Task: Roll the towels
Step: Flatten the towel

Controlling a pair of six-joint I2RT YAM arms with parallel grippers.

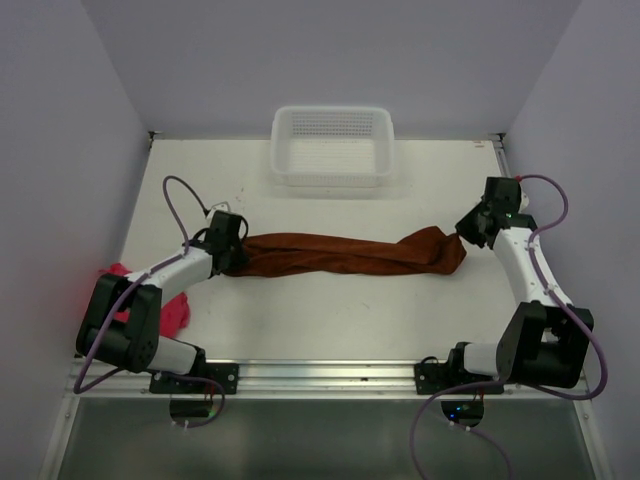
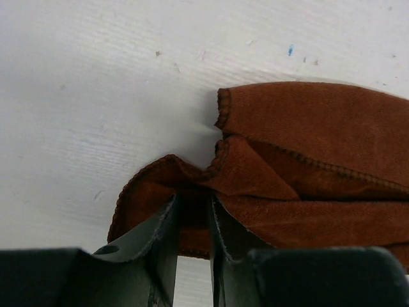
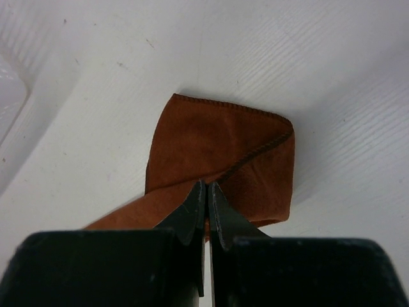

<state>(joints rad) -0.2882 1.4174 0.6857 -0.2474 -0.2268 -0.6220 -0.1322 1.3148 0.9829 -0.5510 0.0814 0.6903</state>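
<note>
Top external view: rust-brown towel (image 1: 345, 253) lies stretched across the table (image 1: 330, 325). Left gripper (image 1: 232, 252) pinches its left end; right gripper (image 1: 463, 236) pinches its right end, jaws pressed together.

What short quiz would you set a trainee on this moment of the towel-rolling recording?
1. True or false: the rust-brown towel lies stretched out on the table, outside the white basket.
2. What is the right gripper shut on?
3. Where is the pink towel? A: in the white basket. B: on the table, partly beneath the left arm. C: in the right gripper.
Key: 1 true; 2 one end of the rust-brown towel; 3 B.
</note>
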